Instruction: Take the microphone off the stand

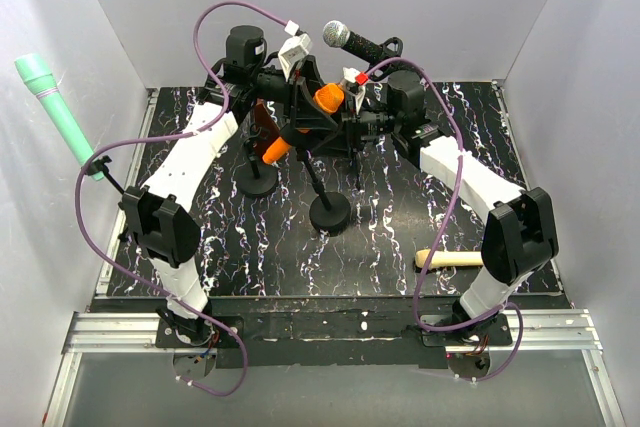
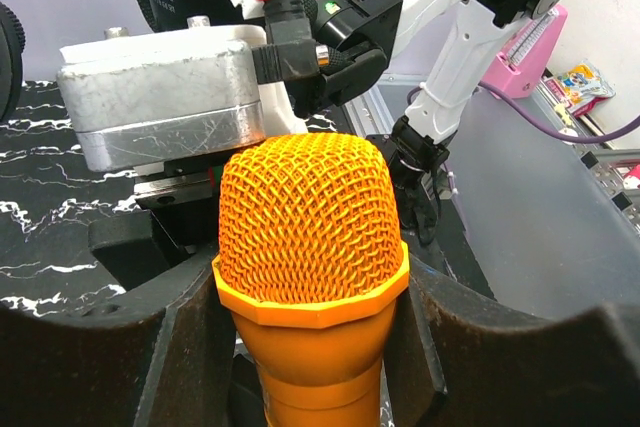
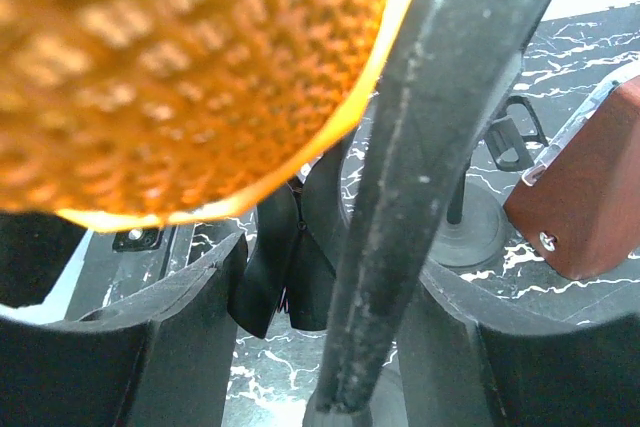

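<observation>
Orange microphone (image 2: pixel 312 237), clamped below its grille by my left tool (image 2: pixel 305 297). My right tool (image 3: pixel 325 277) stands part-open around the stand rod (image 3: pixel 440 147); lift-out apparently not yet done.

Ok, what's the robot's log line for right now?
left jaws: shut on orange microphone | right jaws: open around stand pole | removal: not done

An orange microphone (image 2: pixel 310 217) with a fine lattice mesh head stands out against a black table (image 1: pixel 390 247) veined with white marbling. Nearby are a mint-green microphone (image 1: pixel 55 107), a black microphone (image 1: pixel 362 45) capped in silver mesh, and purple cables (image 1: pixel 232 5).
</observation>
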